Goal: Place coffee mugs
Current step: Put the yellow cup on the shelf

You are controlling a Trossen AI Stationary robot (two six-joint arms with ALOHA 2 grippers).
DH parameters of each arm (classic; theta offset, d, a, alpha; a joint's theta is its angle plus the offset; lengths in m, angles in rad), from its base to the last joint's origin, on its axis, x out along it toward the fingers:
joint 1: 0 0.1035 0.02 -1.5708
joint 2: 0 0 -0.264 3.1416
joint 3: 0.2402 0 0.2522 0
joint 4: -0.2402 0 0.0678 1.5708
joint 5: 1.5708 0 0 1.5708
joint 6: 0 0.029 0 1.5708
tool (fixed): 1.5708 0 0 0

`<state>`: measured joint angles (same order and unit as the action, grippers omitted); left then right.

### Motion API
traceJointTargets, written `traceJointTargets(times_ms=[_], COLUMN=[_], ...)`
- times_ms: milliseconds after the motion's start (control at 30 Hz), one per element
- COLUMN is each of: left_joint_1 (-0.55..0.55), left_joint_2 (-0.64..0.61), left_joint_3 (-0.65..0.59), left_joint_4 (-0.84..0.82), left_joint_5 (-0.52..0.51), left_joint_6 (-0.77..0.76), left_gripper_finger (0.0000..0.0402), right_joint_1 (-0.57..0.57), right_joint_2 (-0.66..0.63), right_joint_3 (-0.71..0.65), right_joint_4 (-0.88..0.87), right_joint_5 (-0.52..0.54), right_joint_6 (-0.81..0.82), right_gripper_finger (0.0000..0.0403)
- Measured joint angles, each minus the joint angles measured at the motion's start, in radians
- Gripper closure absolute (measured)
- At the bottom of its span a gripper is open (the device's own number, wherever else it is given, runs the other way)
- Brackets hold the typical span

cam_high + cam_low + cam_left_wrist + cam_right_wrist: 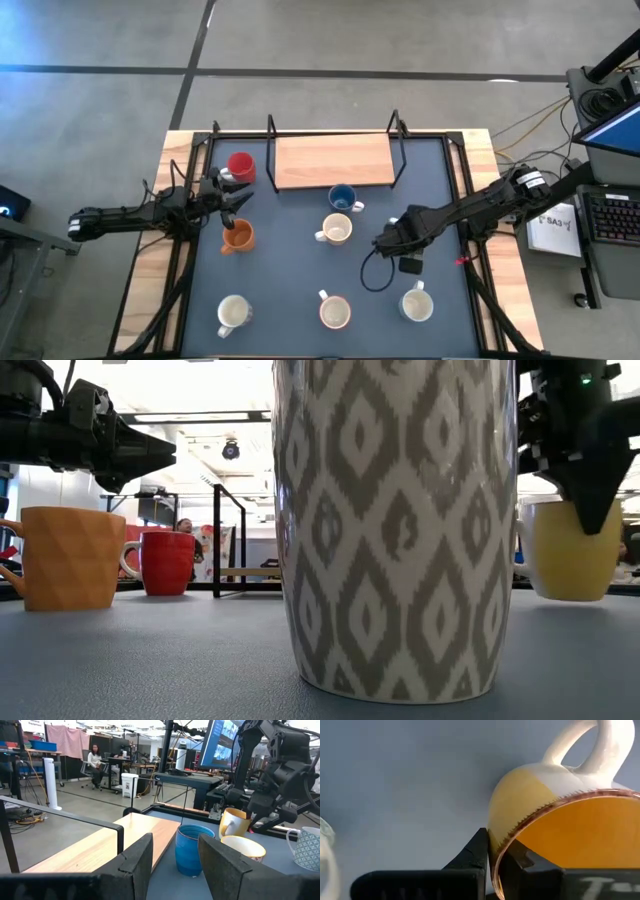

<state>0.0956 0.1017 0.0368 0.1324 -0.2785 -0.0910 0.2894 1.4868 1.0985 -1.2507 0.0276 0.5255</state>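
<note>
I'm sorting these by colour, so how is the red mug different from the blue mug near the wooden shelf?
The red mug stands left of the wooden shelf, while the blue mug stands just in front of it. The red mug has the open left gripper close by; the blue mug has no gripper near it. Both stand upright on the dark mat, and neither is held.

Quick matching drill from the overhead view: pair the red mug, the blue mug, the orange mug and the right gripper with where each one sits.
Things:
1. red mug
2. blue mug
3. orange mug
4. right gripper

Places or states:
A. shut on the yellow mug's rim
B. just in front of the wooden shelf
C. beside the shelf's left end
D. by the left gripper

Pairs: 1-C, 2-B, 3-D, 4-A
</note>
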Motion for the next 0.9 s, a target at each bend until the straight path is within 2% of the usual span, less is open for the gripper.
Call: traceJointTargets(times_ms=[500,700,900], left_joint_1=[0.0,0.0,0.0], left_joint_2=[0.0,0.0,0.0], left_joint_3=[0.0,0.0,0.0], left_joint_4=[0.0,0.0,0.0], left_joint_5=[0.0,0.0,0.0], left_joint_6=[0.0,0.0,0.0], left_gripper_finger=[0.026,0.026,0.026], right_joint_1=[-0.151,-0.247,-0.337], right_joint_2=[-0.002,-0.002,-0.002], right_joint_3=[0.168,0.243,0.299], right_joint_4=[-0.004,0.0,0.002], right_joint_5=[-0.001,0.009,0.093], right_joint_6=[0.049,-0.018,-0.103], right_gripper_finger=[0.0391,0.039,0.039])
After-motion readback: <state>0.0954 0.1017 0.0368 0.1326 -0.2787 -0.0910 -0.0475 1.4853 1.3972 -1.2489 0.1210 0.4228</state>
